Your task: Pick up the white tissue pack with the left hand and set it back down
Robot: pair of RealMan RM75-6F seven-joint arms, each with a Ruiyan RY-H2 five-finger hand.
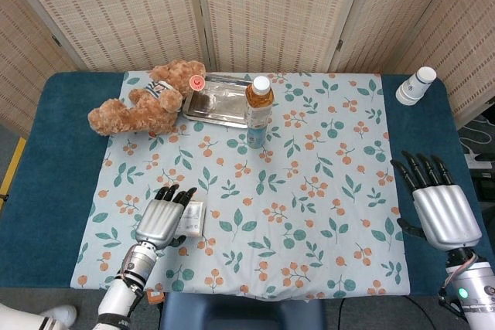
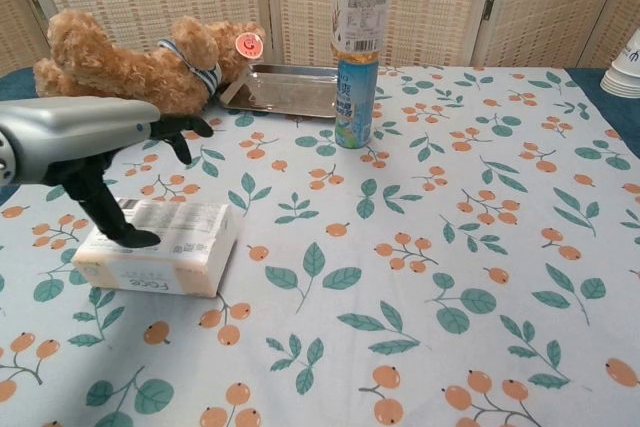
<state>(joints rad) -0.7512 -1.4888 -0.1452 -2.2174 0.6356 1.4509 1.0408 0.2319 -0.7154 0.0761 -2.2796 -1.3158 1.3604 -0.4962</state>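
Observation:
The white tissue pack (image 2: 175, 247) lies flat on the leaf-print cloth at the front left; in the head view only its right end (image 1: 194, 218) shows from under my hand. My left hand (image 1: 162, 220) hovers right over the pack, palm down, fingers spread forward. In the chest view the left hand (image 2: 85, 142) sits above the pack's left half, and its thumb (image 2: 110, 212) reaches down to the pack's top face. It grips nothing. My right hand (image 1: 439, 210) stays open over the blue table edge at the right, far from the pack.
A brown teddy bear (image 1: 143, 106) lies at the back left beside a metal tray (image 1: 216, 106). A tea bottle (image 1: 258, 110) stands upright in front of the tray. A stack of paper cups (image 1: 416, 85) stands at the back right corner.

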